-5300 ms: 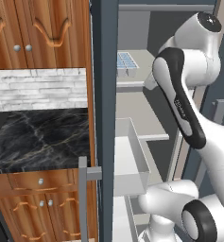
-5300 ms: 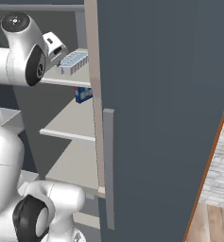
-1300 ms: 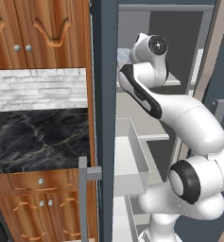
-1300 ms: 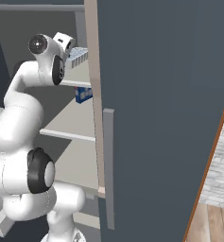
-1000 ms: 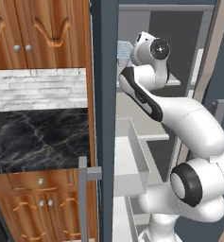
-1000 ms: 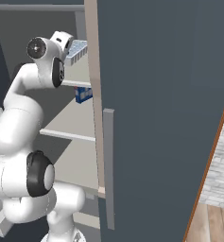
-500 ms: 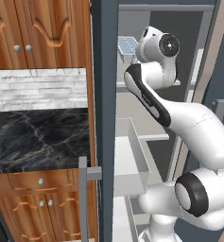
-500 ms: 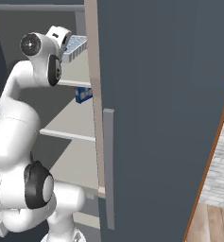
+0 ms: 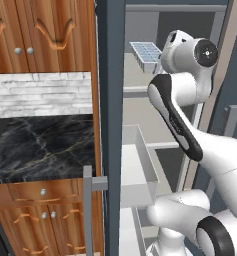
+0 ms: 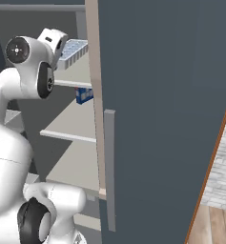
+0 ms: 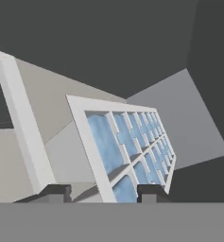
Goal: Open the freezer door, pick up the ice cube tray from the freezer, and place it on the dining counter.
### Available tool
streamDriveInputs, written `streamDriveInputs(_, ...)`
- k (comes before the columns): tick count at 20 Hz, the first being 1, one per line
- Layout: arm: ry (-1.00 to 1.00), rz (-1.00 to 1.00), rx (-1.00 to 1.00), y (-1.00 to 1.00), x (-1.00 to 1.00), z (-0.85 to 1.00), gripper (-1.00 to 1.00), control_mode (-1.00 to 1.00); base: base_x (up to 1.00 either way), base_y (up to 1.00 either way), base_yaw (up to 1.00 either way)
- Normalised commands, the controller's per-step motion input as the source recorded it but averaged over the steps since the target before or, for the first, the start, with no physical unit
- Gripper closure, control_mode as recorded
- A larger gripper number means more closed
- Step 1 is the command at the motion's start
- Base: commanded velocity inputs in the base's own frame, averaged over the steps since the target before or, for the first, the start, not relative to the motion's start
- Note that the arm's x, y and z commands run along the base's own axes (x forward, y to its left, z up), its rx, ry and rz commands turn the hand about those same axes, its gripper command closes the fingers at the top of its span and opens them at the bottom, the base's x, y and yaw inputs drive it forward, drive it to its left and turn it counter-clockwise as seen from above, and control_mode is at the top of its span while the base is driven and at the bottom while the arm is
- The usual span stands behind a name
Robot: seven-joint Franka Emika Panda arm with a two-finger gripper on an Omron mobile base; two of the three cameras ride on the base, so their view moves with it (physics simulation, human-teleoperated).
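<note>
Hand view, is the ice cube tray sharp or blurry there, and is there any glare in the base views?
Hand view: the ice cube tray looks sharp and tilted, its cells evenly lit. Left base view: flat light, no glare on the black marble counter. Right base view: the freezer door is matte, without highlights.

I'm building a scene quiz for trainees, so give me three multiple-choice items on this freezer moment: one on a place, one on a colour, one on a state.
1. Where is the ice cube tray?
A. on the dining counter
B. at the freezer's top shelf
C. in a door bin

2. What colour are the tray's cells?
A. pale blue
B. red
C. green

3. How does the freezer door stand?
A. shut
B. open
C. removed

Answers:
1 B: the tray is level with the upper shelf, by the hand.
2 A: the hand view shows pale blue squares in a white grid.
3 B: the shelves lie exposed.
</note>
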Motion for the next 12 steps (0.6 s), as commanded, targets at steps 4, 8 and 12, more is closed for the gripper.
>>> streamDriveInputs(4,0.00,0.00,0.00,-0.24,-1.00,0.03,1.00,-1.00,0.00,0.00,0.00)
streamDriveInputs(8,0.00,0.00,0.00,-0.18,-1.00,0.00,1.00,-1.00,0.00,0.00,0.00)
streamDriveInputs(12,0.00,0.00,0.00,-0.05,-0.97,0.00,1.00,-1.00,0.00,0.00,0.00)
